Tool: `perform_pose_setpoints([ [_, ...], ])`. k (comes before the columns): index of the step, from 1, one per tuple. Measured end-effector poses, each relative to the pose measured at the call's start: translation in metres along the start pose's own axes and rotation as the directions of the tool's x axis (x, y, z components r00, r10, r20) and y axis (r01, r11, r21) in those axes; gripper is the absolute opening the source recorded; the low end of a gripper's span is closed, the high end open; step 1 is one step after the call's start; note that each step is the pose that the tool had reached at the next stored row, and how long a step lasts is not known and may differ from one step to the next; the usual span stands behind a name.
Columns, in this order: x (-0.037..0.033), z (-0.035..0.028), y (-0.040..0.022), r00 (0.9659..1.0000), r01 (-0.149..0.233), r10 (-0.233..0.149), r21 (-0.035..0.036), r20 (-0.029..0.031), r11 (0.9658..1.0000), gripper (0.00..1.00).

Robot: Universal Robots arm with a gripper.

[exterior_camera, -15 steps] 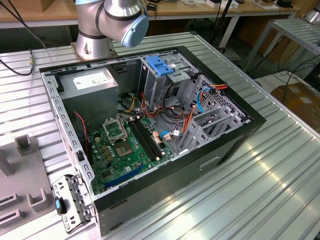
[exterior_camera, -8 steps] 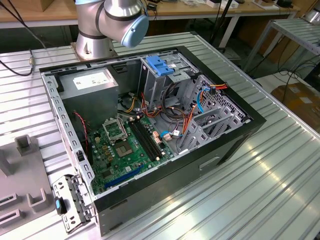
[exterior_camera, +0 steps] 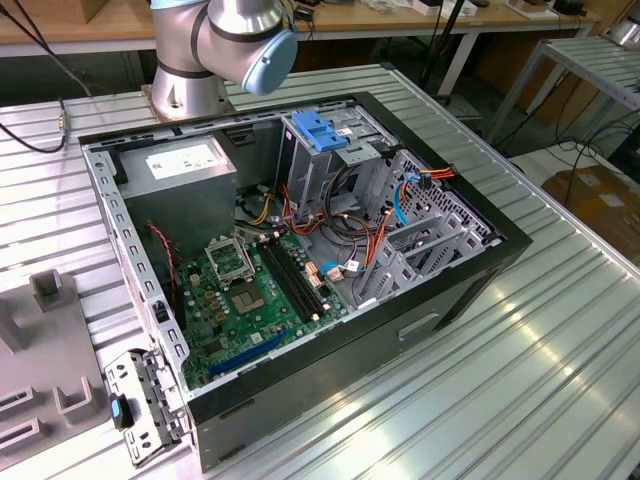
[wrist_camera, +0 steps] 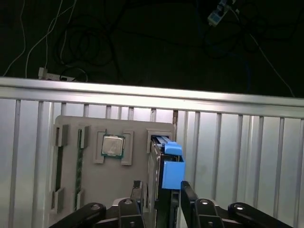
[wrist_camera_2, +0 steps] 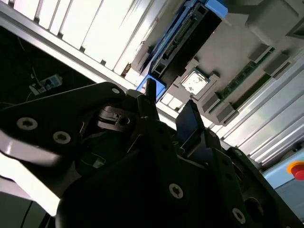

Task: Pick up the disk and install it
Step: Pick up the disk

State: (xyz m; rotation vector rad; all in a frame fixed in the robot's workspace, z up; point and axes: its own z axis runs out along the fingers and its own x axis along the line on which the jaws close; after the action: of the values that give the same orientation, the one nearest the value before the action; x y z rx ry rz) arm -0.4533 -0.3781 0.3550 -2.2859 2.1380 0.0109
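- While the disk [wrist_camera: 167, 164] stood on edge in a slot of the grey tray [wrist_camera: 102, 190], its two flat faces were left free for a grasp.
- The gripper [wrist_camera: 162, 189] hovered at the disk's near end with its fingers apart, one on each side. Nothing was clamped, and I could not tell whether either pad touched.
- That straddling pose read to me as lining up for the pick, so the task seemed to be at its start.
- Seen edge-on in both wrist views, the disk was a thin dark slab with bright blue plastic rails and a blocky blue tab at the near end.
- A chip [wrist_camera: 113, 145] lay flat in its own recess beside the disk, well apart from the fingers.
- The open case [exterior_camera: 470, 290] lay on the ribbed table [exterior_camera: 520, 380]. Its upright cage [exterior_camera: 318, 170] probably marked where the disk belonged.
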Motion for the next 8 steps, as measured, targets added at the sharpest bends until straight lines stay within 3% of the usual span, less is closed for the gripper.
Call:
perform_pose_setpoints([
  [8, -0.001, 0.0035, 0.0005, 1.0, -0.002, 0.002, 0.0001, 0.0007, 1.0, 0.45],
])
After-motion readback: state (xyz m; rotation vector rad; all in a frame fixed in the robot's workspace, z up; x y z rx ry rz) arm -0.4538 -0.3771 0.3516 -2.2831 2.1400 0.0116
